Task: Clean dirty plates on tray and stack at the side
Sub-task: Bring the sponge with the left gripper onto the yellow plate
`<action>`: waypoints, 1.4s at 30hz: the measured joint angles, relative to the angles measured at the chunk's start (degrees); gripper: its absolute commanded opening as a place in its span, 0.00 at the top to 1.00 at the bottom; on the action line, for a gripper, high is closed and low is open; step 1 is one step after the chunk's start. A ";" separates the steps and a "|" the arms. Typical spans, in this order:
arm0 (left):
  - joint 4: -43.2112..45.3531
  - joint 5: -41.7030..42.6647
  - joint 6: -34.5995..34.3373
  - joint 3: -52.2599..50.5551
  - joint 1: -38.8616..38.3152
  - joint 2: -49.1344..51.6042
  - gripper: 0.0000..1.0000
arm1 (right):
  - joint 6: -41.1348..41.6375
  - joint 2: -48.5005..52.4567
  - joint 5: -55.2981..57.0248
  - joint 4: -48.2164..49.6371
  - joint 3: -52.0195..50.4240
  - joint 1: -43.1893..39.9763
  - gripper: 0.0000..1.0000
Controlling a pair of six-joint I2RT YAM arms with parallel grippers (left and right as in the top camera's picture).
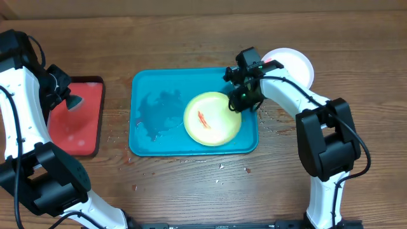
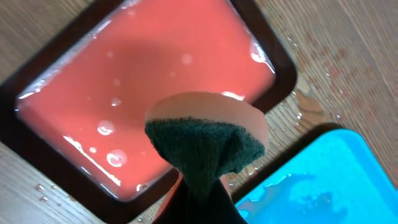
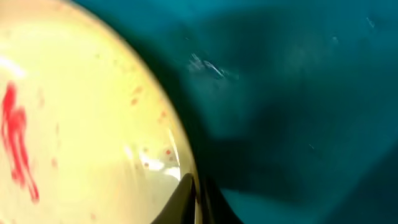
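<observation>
A yellow-green plate (image 1: 212,119) with a red-orange smear lies on the right half of the teal tray (image 1: 152,137). My right gripper (image 1: 240,100) is shut on that plate's far right rim; in the right wrist view the rim (image 3: 184,163) runs between the fingertips (image 3: 198,199). A white plate (image 1: 296,65) sits on the table beyond the tray's right corner. My left gripper (image 1: 70,100) hangs over the red tray (image 1: 86,127), shut on a sponge (image 2: 205,143) with a dark green scouring face and a pale back.
Water pools on the teal tray's left half (image 1: 156,111) and wets the red tray (image 2: 137,74). Droplets and small specks dot the wooden table (image 1: 222,166) in front of the teal tray. The right arm's base (image 1: 327,165) stands at the right front.
</observation>
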 measured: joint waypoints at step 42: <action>10.84 4.02 6.91 -11.56 -31.87 0.15 0.96 | 36.68 1.84 0.85 11.54 -0.11 7.43 0.96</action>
